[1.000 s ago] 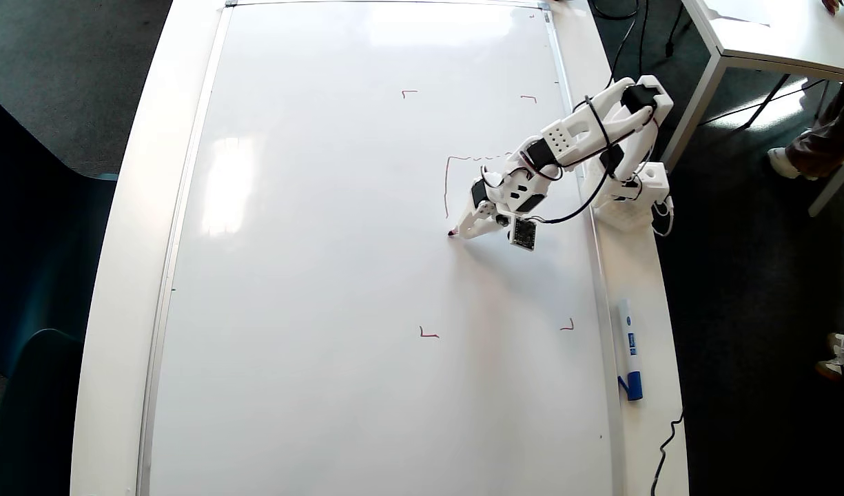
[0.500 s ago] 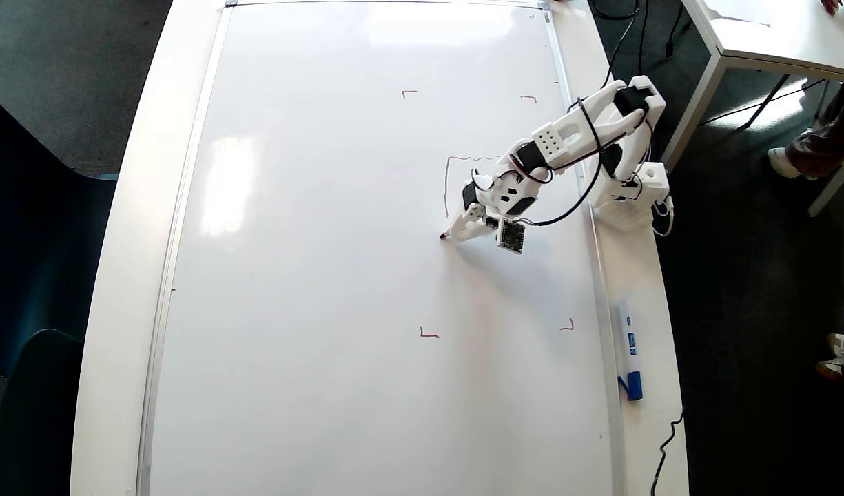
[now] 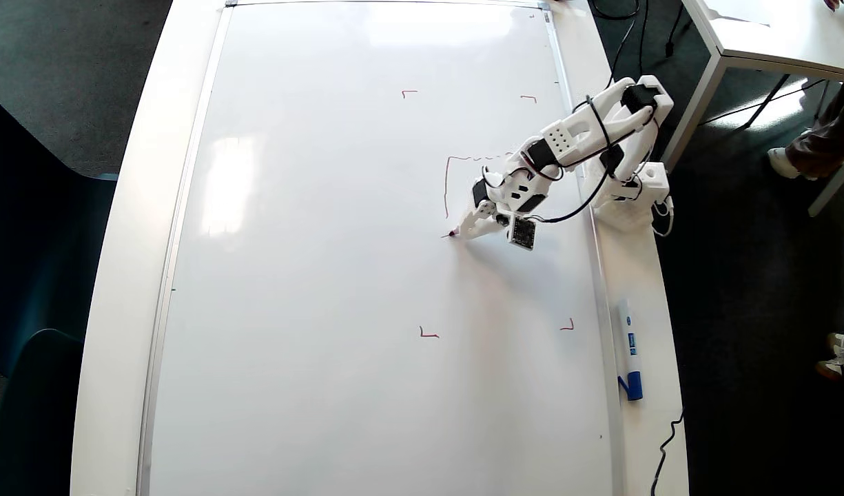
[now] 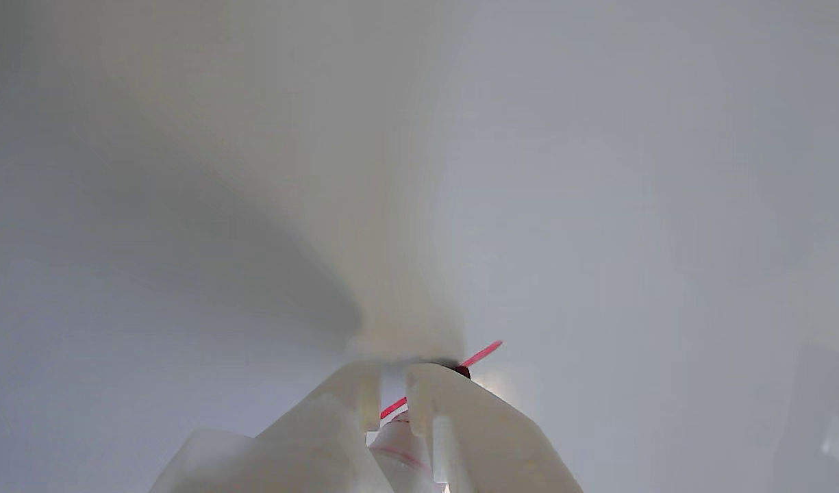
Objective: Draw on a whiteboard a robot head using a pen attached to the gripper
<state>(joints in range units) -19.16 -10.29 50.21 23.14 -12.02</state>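
On the whiteboard [image 3: 339, 275], pen [image 3: 456, 233] tip-down, slanting toward overhead view's left, fingers [image 4: 351, 404] clamped around it.

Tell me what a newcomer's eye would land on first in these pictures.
First the white arm's pincer, pressing the pen onto the huge glossy whiteboard right of centre in the overhead view. Next the unfinished robot head, only a thin red top edge and left side just above the tip. Then a blue-capped marker lying off the board's right edge.
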